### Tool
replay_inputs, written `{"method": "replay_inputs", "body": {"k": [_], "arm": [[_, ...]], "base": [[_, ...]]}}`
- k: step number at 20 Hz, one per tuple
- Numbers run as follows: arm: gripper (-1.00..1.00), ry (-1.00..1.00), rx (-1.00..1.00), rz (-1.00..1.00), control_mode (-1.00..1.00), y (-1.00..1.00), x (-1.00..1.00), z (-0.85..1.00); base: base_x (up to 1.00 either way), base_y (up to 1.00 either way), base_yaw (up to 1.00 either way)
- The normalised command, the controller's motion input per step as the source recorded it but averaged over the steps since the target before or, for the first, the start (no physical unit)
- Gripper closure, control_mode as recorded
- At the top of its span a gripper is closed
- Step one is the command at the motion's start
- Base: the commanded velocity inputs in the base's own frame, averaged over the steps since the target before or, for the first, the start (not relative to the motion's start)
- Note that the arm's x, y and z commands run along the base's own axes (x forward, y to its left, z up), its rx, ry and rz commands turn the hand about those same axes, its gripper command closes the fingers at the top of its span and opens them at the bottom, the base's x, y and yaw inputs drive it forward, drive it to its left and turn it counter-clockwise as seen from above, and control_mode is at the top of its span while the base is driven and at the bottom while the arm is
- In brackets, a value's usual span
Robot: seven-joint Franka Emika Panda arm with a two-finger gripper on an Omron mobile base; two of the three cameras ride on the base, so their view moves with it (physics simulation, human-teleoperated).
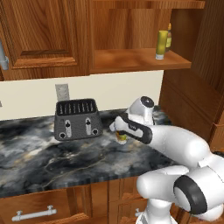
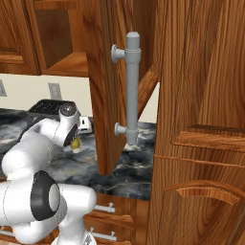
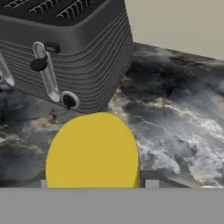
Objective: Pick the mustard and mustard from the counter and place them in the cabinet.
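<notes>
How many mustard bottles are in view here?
2: one mustard bottle upright on the cabinet shelf, one mustard bottle between the jaws over the counter, beside the toaster.

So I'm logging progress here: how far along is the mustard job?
One mustard bottle already stands on the cabinet shelf. The end effector is shut on the second mustard at the counter, beside the toaster. Lifting and shelving it remains.
</notes>
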Motion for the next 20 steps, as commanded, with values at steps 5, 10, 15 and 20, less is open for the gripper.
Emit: {"method": "replay_inputs", "body": {"k": [5, 10, 15, 20], "arm": [[1.0, -0.12, -0.01, -0.13, -1.0, -0.03, -0.24, 0.76], [1.0, -0.05, 0.0, -0.16, -1.0, -0.06, -0.14, 0.76], [1.0, -0.01, 0.0, -0.15, -1.0, -0.23, -0.17, 0.59], [1.0, 0.0, 0.0, -0.11, -1.0, -0.2, -0.26, 0.45]], "base": [[0.0, 0.0, 0.0], [0.0, 0.0, 0.0], [0.0, 0.0, 0.0], [0.0, 0.0, 0.0]]}}
